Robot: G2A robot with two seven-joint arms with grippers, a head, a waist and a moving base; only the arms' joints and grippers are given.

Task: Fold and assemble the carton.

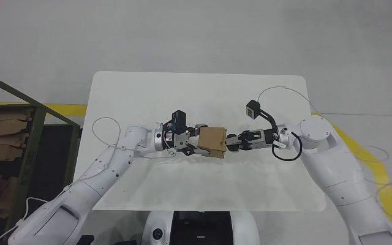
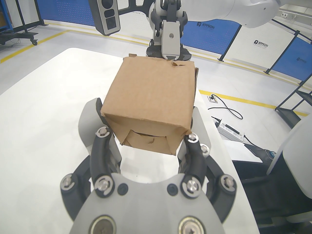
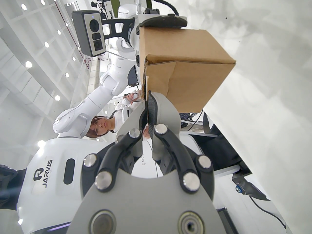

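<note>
The brown carton [image 1: 212, 141] is over the middle of the table [image 1: 122, 98], held between the two grippers. It has already the form of a box. The end toward the left gripper [image 1: 196, 143] is partly open, with flaps turned inward. The left gripper's jaws are spread wide and clamp the carton from two opposite sides. At the other end, the right gripper [image 3: 147, 101] has its jaws pressed nearly together, pinching a thin cardboard edge of the carton.
</note>
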